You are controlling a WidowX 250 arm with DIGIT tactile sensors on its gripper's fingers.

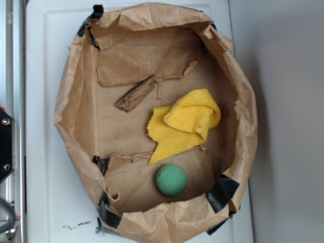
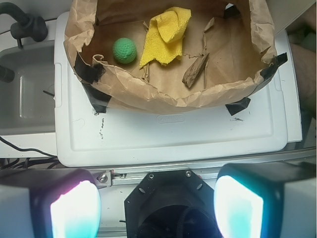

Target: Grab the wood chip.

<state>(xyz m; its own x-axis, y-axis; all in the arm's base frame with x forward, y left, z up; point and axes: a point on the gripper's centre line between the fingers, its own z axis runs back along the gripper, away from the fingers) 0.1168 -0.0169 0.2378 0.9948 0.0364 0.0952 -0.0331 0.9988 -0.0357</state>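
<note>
We find the wood chip [image 1: 135, 94] lying flat on the floor of the paper bag [image 1: 71, 101], toward one end, with one pointed tip close to a torn paper flap [image 1: 142, 63] and the other aimed at the bag wall. It touches nothing else; the yellow cloth [image 1: 185, 124] sits near it in a crumpled heap, and the green ball [image 1: 171, 180] rests well apart at the opposite end. The bag has been cut low and its corners held with black tape [image 1: 221, 191], which we judge is meant to keep the walls open so things can be reached from above. It stands on a white tray [image 2: 168, 139]. In the wrist view our claw [image 2: 157, 206] hangs back over the near edge of the tray, outside the bag, its two fingers [image 2: 74, 210] spread wide apart with nothing between them. We judge the reach has not begun: the claw must cross the bag wall first. Count: one chip, one cloth, one ball, one bag, several tape patches.
</note>
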